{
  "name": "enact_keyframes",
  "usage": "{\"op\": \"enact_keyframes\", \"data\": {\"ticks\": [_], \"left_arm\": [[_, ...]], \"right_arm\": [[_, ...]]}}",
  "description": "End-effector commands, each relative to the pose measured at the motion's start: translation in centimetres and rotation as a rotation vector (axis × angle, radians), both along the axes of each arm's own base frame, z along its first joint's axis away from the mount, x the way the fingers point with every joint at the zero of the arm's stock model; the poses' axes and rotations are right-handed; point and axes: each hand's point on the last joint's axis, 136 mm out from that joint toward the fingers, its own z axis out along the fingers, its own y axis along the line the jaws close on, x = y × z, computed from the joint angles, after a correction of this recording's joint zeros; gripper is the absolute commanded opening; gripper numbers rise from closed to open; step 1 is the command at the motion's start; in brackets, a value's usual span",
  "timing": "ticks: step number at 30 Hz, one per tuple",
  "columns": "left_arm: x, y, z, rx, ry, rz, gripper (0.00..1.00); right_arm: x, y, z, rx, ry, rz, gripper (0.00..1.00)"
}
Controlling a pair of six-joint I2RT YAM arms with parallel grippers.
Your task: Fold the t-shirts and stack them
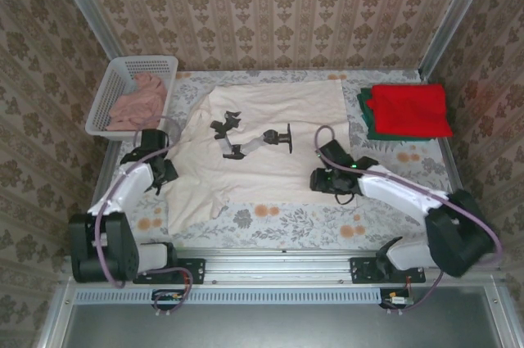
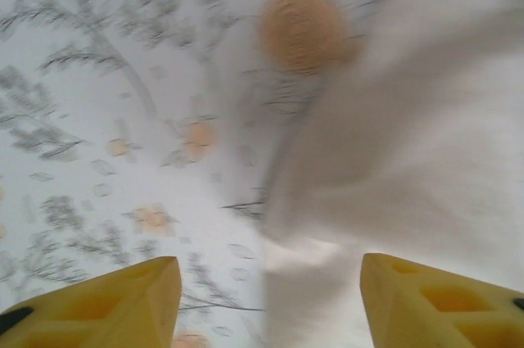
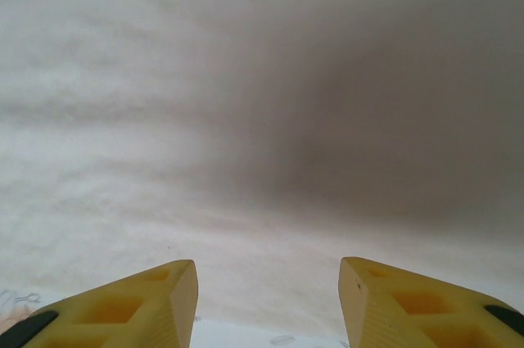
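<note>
cream shirt (image 1: 278, 102) spread flat mid-table | left gripper (image 2: 266, 262) fingers parted, holding nothing, shirt's left edge running between them | right gripper (image 3: 266, 264) parted, empty, over near-right hem

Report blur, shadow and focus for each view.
Top external: sharp and evenly lit, with no glare on the cream-white t-shirt. Left wrist: motion blur smears the floral tablecloth and the shirt's edge, while the yellow jaws are crisp. Right wrist: the cloth is soft and nearly featureless, with a broad dark shadow at upper right.
</note>
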Motion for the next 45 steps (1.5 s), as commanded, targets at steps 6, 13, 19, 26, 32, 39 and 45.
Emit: {"op": "enact_keyframes", "data": {"ticks": [6, 13, 19, 26, 32, 39, 45], "left_arm": [[0.7, -12.9, -1.5, -0.199, -0.071, -0.315, 0.65], [-5.6, -17.4, -6.3, -0.209, 0.113, -0.407, 0.64], [-10.7, -18.7, -8.0, -0.204, 0.222, -0.422, 0.64], [-11.3, -21.9, -5.9, -0.274, 0.189, -0.491, 0.65], [-1.8, -19.8, 0.3, -0.252, -0.011, -0.465, 0.85], [16.8, -16.9, 8.2, -0.109, -0.190, -0.414, 0.86], [29.3, -14.4, 7.2, -0.078, -0.239, -0.353, 0.84]], "right_arm": [[0.4, -1.1, -4.5, -0.116, 0.091, -0.092, 0.49], [-1.7, -5.3, -2.9, -0.099, 0.075, -0.184, 0.50], [-0.7, -5.9, 0.0, -0.057, 0.001, -0.179, 0.51], [1.5, -2.0, 2.2, 0.039, -0.073, -0.079, 0.51], [3.4, -1.5, -1.2, -0.022, -0.032, -0.064, 0.50], [1.6, -0.2, -5.2, -0.003, 0.063, -0.069, 0.47], [0.7, -0.2, -5.7, -0.007, 0.070, -0.073, 0.47]]}}
